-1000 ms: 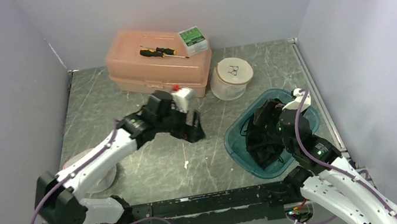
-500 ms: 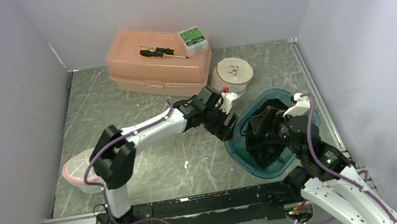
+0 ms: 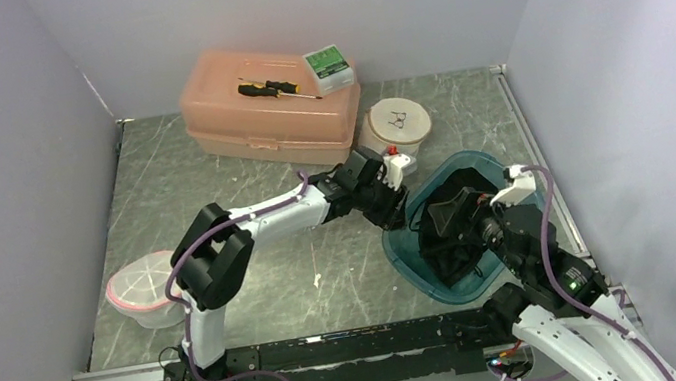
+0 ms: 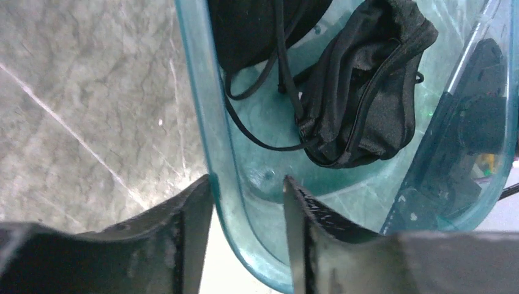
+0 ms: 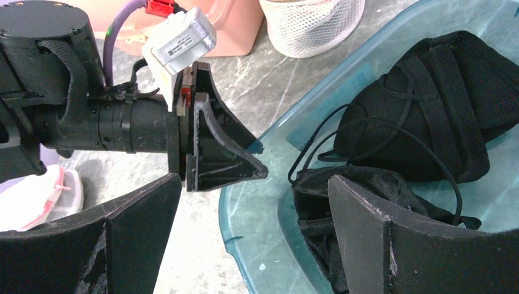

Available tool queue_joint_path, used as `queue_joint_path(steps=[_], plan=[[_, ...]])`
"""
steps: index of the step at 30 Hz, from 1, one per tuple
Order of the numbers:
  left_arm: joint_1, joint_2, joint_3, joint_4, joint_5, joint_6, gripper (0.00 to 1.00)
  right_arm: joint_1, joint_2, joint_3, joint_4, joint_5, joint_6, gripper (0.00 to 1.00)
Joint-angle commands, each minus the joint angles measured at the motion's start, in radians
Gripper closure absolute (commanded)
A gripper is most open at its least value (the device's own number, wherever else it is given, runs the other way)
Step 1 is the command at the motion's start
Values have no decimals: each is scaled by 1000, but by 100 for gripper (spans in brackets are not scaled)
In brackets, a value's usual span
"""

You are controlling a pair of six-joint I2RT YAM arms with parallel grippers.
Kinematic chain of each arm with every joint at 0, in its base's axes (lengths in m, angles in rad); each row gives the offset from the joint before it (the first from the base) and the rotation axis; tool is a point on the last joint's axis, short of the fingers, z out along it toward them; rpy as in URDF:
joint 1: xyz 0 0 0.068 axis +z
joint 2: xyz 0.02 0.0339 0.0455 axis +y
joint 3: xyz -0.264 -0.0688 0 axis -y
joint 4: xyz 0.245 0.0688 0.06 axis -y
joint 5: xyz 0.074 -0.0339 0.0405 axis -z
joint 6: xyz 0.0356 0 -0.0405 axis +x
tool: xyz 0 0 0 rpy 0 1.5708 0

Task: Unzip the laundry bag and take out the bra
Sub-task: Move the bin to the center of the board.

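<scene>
At the far left we see a lidded clear container (image 3: 140,286) on the table (image 3: 210,169). Behind it stands the pink toolbox (image 3: 263,121), with a screwdriver (image 3: 273,88) and a small green box (image 3: 327,65) on its lid. The left gripper (image 4: 248,184) reaches across to the teal tub (image 4: 197,92). Its jaws stand apart, one finger outside the rim and one inside. The inner finger seems to leave a gap to the wall, though the close view is too tight for us to be sure. Just beyond the tub sits the round white mesh laundry bag (image 3: 394,130). The black bra (image 4: 361,92) lies crumpled in the tub, its straps trailing. At the right, the right gripper (image 5: 254,233) hovers over the tub's edge, spread wide and holding nothing. Both of its fingers are above the tub.
</scene>
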Motion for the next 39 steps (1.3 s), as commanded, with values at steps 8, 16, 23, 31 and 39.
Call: queue_joint_path(steps=[8,16,23,31,39], plan=[[-40,40,37,175,-7,-122,88,0,-41,160,-45,35,8,6],[-58,64,78,247,-154,-255,97,0,-70,210,-70,82,5,6],[-57,106,154,293,-347,-417,97,1,-106,219,-91,132,16,6],[-58,178,210,383,-550,-655,97,0,-144,215,-117,219,55,5],[-82,327,404,346,-652,-789,97,1,-159,205,-131,247,87,4]])
